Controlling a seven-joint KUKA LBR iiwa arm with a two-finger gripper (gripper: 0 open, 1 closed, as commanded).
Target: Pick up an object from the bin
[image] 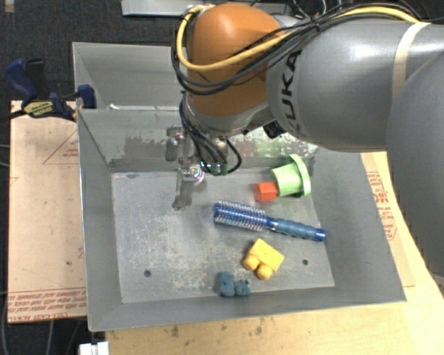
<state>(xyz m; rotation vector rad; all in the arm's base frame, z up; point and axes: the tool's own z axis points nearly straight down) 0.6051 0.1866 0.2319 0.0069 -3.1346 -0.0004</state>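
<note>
Hanging over bare floor in the bin (144, 235), your tool (183, 192) grips nothing visible; can't tell if it's open or closed. Nearest thing: blue brush (266, 222), to its right, long axis left-right, bristle end toward the tool.

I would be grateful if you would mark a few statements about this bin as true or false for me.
1. The blue brush lies between the orange block and the yellow block. True.
2. The gripper is over the yellow block. False: it hangs over a bare patch of the bin floor, left of the brush and apart from all the things.
3. The green spool lies right next to the orange block. True.
4. The small blue piece lies against the bin's far wall. False: it lies at the floor's near edge, close to the yellow block.
</note>
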